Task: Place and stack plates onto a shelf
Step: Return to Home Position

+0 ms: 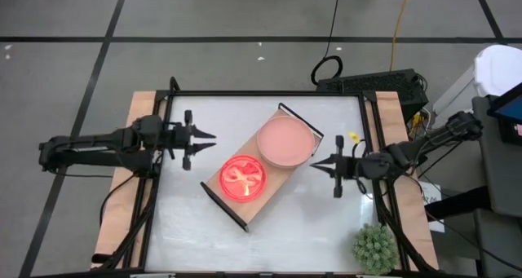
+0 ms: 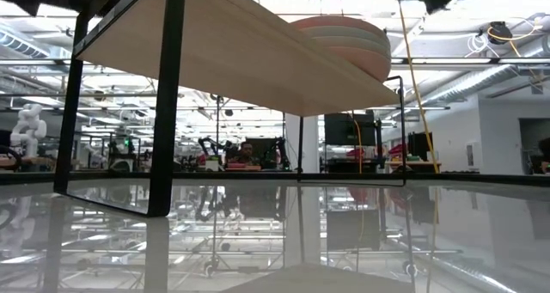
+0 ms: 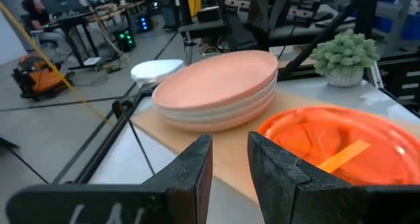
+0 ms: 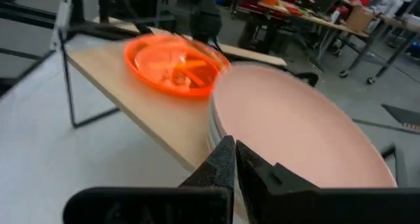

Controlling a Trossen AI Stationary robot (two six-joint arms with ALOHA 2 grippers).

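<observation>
The light-wood shelf stands slantwise on the white table on its black frame ends. On its far part rests a stack of large plates, dusty pink on top with paler ones under it. On its near part lie translucent neon orange-pink plates. My left gripper hovers open to the shelf's left, above the table, pointing at the shelf. My right gripper hovers shut to the shelf's right, next to the pink stack, its fingertips pointing at the stack's rim.
A spiky green plant in a pot stands at the table's near right corner. The table has a black frame along its edges. In the low view the shelf board spans overhead on its black legs.
</observation>
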